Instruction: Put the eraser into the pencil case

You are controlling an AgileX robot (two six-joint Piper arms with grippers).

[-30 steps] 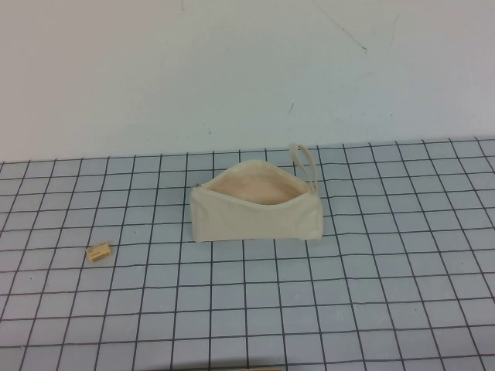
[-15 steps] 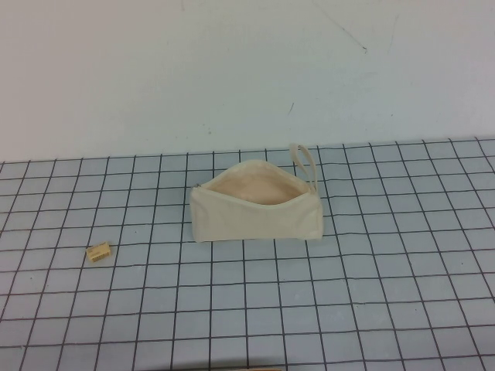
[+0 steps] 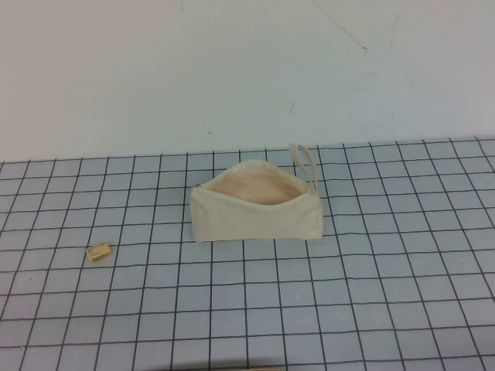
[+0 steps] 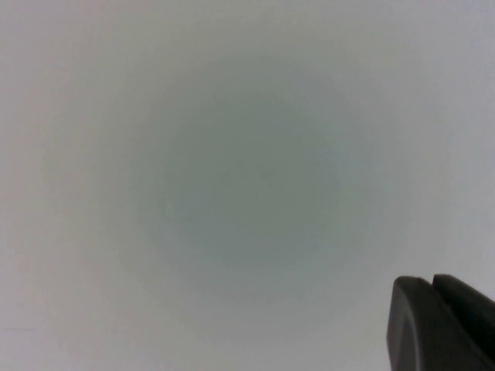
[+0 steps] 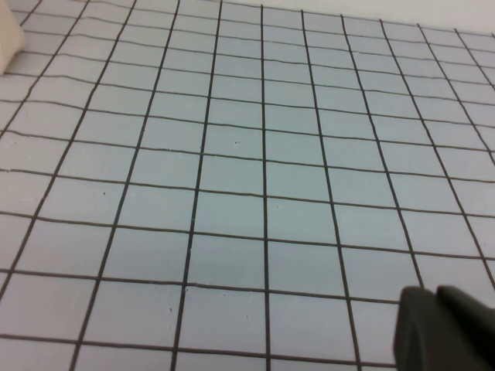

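Observation:
The eraser (image 3: 98, 252), a tiny tan-yellow block, lies on the grid mat at the left in the high view. The pencil case (image 3: 255, 216), a cream pouch, stands near the middle with its mouth open upward and its loop strap (image 3: 304, 160) at the right end. Neither arm shows in the high view. My left gripper (image 4: 431, 283) is shut and empty, facing a plain pale surface. My right gripper (image 5: 435, 294) is shut and empty, low over the grid mat; a cream corner of the pencil case (image 5: 8, 35) shows at the edge of that view.
The pale blue grid mat (image 3: 371, 294) covers the table up to a plain white wall (image 3: 232, 69) behind. A thin tan edge (image 3: 247, 366) shows at the bottom middle of the high view.

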